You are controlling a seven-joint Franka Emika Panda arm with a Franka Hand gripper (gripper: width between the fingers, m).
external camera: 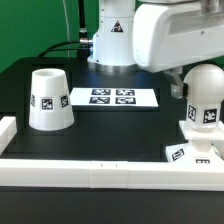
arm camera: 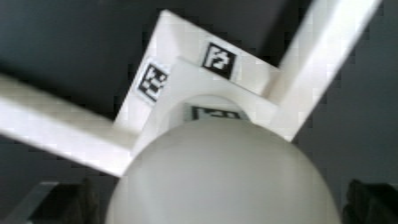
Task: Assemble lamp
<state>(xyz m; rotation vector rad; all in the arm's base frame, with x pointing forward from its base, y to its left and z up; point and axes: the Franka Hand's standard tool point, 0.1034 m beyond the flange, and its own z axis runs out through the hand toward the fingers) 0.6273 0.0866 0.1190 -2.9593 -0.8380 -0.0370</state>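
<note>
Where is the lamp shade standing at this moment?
In the exterior view the shade stands at that view's left on the table, beside the marker board, far from the bulb at the right.

Exterior view looks across the table (external camera: 110,128) toward the arm (external camera: 112,40); wrist view hangs close over the shared bulb (external camera: 205,95) (arm camera: 214,170).

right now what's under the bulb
The low white base sits under the bulb, a tag showing on its side. The bulb covers where they meet, so how far it is seated cannot be seen.
</note>
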